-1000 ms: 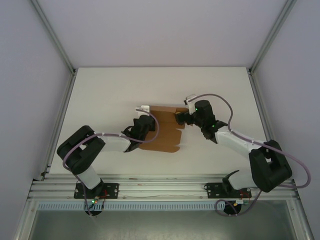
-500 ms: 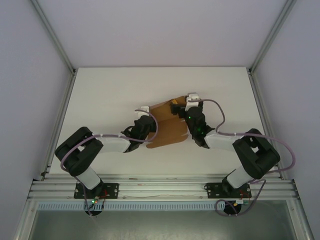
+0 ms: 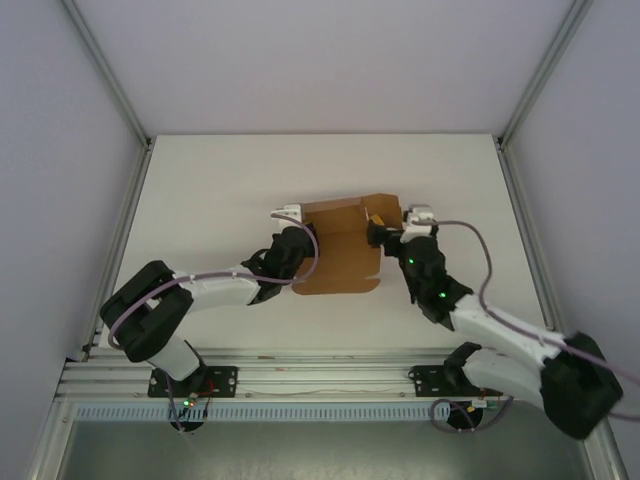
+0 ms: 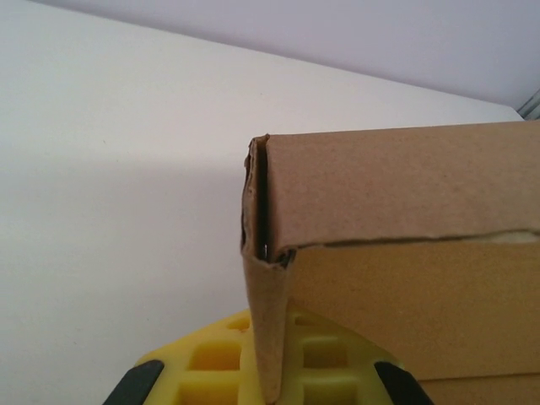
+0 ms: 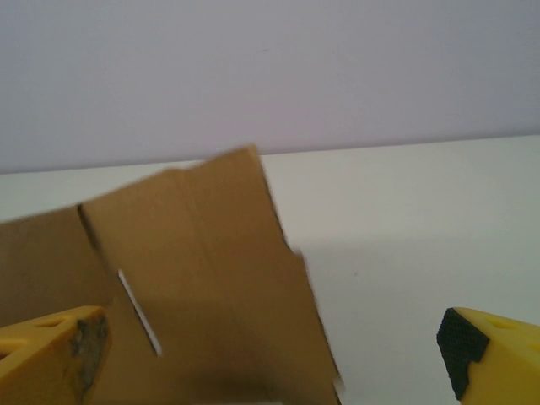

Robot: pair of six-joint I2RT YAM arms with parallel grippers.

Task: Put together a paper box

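Paper box (image 3: 340,262) lies at the middle of the desk (image 3: 200,190), far flaps raised, open room all round. Left hand (image 3: 293,262) pinches its left edge; right hand (image 3: 376,232) stands spread wide at the right flap, contact hard to judge.

- Overhead view: bright, even, diffuse light from above; white table (image 3: 200,190) close to washed out, no hard glare.
- Soft, narrow shadow along the far edge of the paper box (image 3: 335,265); faint shade beside both arms.
- Frame rails splayed toward the corners, wide-angle look.
- Left wrist view: crisp on the cardboard corner and its torn edge; left gripper (image 4: 267,381) soft, too close for focus; broad grey shade on the table beside the box.
- Right wrist view: smeared overall, cardboard edges blurred; right gripper (image 5: 270,363) fuzzy at both bottom corners; dark shade at the flap's base, pale shadow to its right.
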